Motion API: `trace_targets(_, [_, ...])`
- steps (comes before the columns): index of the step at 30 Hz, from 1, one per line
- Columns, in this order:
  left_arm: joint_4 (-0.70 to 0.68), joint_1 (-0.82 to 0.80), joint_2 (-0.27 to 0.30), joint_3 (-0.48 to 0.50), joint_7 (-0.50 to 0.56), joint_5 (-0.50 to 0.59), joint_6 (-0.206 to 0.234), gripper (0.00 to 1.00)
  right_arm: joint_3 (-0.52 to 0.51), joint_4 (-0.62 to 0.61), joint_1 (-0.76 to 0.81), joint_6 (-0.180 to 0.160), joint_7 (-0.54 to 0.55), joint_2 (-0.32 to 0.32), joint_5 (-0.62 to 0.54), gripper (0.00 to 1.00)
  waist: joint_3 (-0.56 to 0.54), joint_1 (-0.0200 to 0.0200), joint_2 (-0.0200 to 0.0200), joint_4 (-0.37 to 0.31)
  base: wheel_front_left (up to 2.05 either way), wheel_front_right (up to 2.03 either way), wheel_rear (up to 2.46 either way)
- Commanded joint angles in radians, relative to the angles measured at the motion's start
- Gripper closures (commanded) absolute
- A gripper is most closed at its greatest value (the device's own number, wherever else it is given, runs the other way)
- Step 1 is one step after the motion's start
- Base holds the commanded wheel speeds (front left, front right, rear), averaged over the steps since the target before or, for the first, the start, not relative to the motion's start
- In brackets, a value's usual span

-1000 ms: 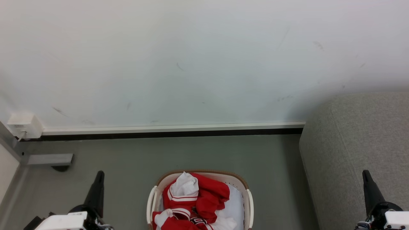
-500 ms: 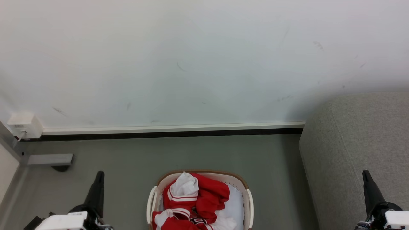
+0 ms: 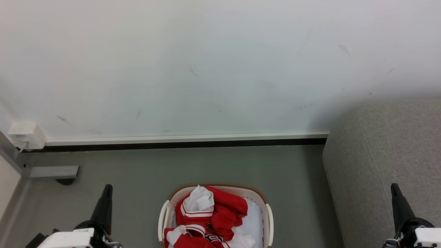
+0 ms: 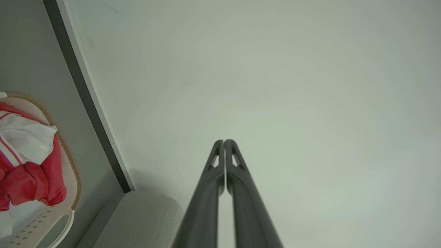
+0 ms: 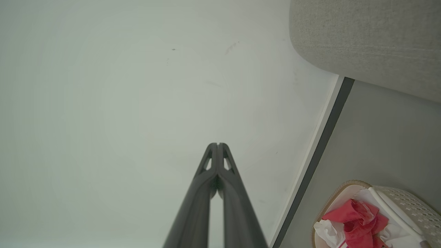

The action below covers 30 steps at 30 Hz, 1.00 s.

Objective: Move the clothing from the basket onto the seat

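Clothing is being left untouched in the basket beside the seat
Left gripper and right gripper are being held closed, empty; opening and reaching down are being called for

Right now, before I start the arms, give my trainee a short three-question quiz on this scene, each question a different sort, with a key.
1. True or false: the clothing lies inside the basket.
2. Multiple choice: in the head view, the seat stands where, relative to the basket? A) on the robot's left B) on the robot's right C) between the basket and the wall
3. Fill in: the left gripper and the right gripper each have their two fingers ____, holding nothing.

Key: 1 true; 2 B; 3 shut.
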Motion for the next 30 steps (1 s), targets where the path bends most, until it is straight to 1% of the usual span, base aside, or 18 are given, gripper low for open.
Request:
trace_targets(1, [-0.003, -0.008, 0.007, 0.001, 0.003, -0.015, -0.004, 1.00, -0.003, -0.004, -0.013, -0.002, 0.002, -0.007, 0.002, 1.00, 0.000, 0.0000, 0.0000, 0.000, 0.00, 0.00, 0.00])
trace_targets(4, [-0.003, -0.008, 0.007, 0.001, 0.003, -0.015, -0.004, 1.00, -0.003, -0.004, -0.013, -0.002, 0.002, -0.007, 0.002, 1.00, 0.000, 0.0000, 0.0000, 0.000, 0.00, 0.00, 0.00])
trace_targets(5, [0.000, 0.000, 0.000, 0.000, 0.000, 0.000, 0.000, 0.00, 0.000, 0.000, 0.000, 0.000, 0.000, 0.000, 0.000, 0.00, 0.000, 0.0000, 0.0000, 0.000, 0.00, 0.00, 0.00])
trace_targets(11, [0.015, 0.017, -0.005, -0.013, -0.016, 0.005, 0.003, 0.00, 0.011, 0.019, 0.014, 0.000, -0.016, 0.007, -0.009, 0.00, 0.000, 0.0000, 0.0000, 0.001, 0.00, 0.00, 0.00])
trace_targets(15, [0.010, 0.021, -0.004, -0.027, -0.037, 0.018, 0.002, 0.00, 0.015, 0.020, 0.015, 0.000, -0.037, 0.006, -0.045, 0.00, 0.000, 0.0000, 0.0000, 0.001, 0.00, 0.00, 0.00])
trace_targets(20, [0.011, 0.025, -0.004, -0.034, -0.061, 0.057, 0.002, 0.00, 0.019, 0.013, 0.016, 0.000, -0.061, 0.005, -0.134, 0.00, 0.001, 0.0000, 0.0000, 0.002, 0.00, 0.00, 0.00])
trace_targets(30, [0.006, 0.029, -0.002, -0.047, -0.106, 0.181, 0.007, 0.00, 0.040, -0.016, 0.025, 0.000, -0.105, 0.004, -0.338, 0.00, 0.003, 0.0000, 0.0000, 0.001, 0.00, 0.00, 0.00])
